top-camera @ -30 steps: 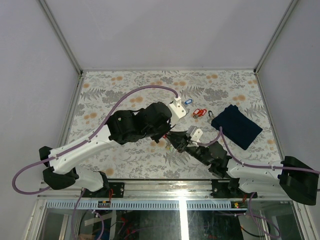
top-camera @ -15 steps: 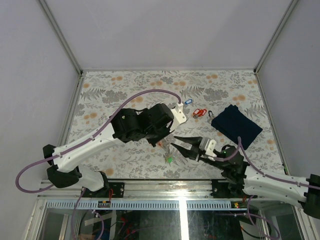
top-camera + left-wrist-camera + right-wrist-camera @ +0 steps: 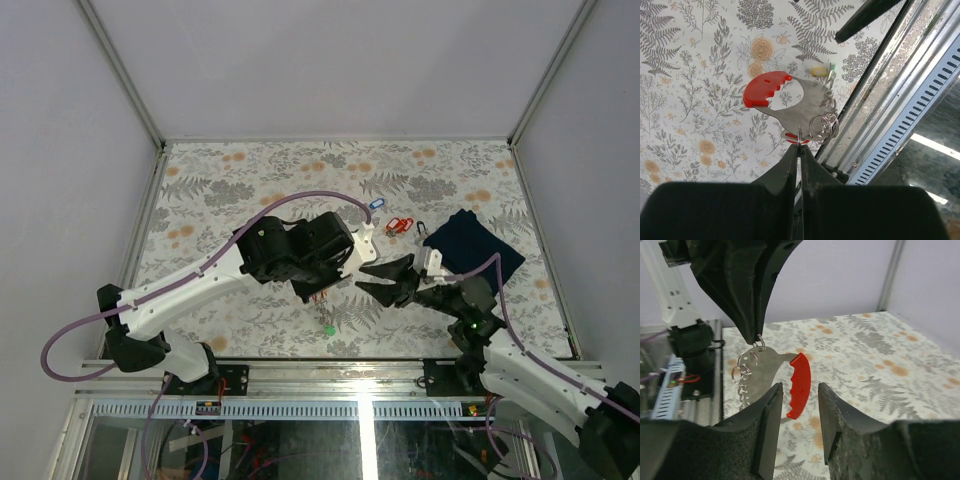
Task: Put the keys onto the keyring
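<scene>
We count two arms, the left arm [image 3: 190,285] and the right arm [image 3: 540,365], and two grippers, the left gripper [image 3: 800,146] and the right gripper [image 3: 799,392]. We see one dark cloth [image 3: 475,252], one blue-tagged key [image 3: 376,203], one green-tagged key [image 3: 328,328] and red-tagged keys [image 3: 398,225], seemingly two but too small to be sure. We also count one keyring [image 3: 799,134], one metal plate with a red grip [image 3: 790,102] and two or three small rings [image 3: 824,126].

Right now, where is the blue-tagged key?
In the overhead view, the blue-tagged key lies just beyond the red-tagged keys, left of the dark cloth.

A robotics lab booth: white panel walls [image 3: 330,60] and aluminium frame rails [image 3: 340,367].
</scene>
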Available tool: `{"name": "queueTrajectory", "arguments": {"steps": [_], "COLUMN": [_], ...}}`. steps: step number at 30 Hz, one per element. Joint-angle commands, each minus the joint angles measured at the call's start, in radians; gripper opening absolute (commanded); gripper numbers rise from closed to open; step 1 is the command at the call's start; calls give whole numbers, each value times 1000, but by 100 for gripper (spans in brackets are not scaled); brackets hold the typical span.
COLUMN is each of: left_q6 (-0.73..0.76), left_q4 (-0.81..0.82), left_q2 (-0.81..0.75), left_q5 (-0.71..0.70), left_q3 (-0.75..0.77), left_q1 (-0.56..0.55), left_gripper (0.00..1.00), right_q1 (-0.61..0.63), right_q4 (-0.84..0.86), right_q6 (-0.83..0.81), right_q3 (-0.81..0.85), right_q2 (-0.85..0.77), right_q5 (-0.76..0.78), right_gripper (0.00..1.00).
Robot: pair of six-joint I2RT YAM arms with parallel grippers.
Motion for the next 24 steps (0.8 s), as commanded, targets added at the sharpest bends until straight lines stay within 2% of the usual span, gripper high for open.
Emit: {"name": "queueTrajectory", "arguments": {"steps": [1,4,5,13,16,18,24], "left_q6": [55,80,87,145,160,164,171], "left_q4": [-22,-38,-43,-52,-55,-58,-62], "left_q2": [-9,2,2,-16,-18,-19,-30], "left_q5": [37,38,38,42,37,29,27], "left_q3": [38,50,55,76,81,86,87], "left_q1": [-9,-16,-22,-43,-49,-52,-59], "left_gripper": [0,0,0,0,0,0,0], "right_q1": [-123,-133,-132,-110,-91,-65,-3], "right_q4": [517,931,973,980,980,980,980], "right_q6": [389,625,638,478,507,492,453], "right_q3": [-21,-34,-13,43,93,110,144], "right_q2": [161,364,411,489,545,580,625], "right_q5": [-349,-396,-407,-370,-423,-434,-395], "right_gripper": [43,46,46,47,55,57,47]}}
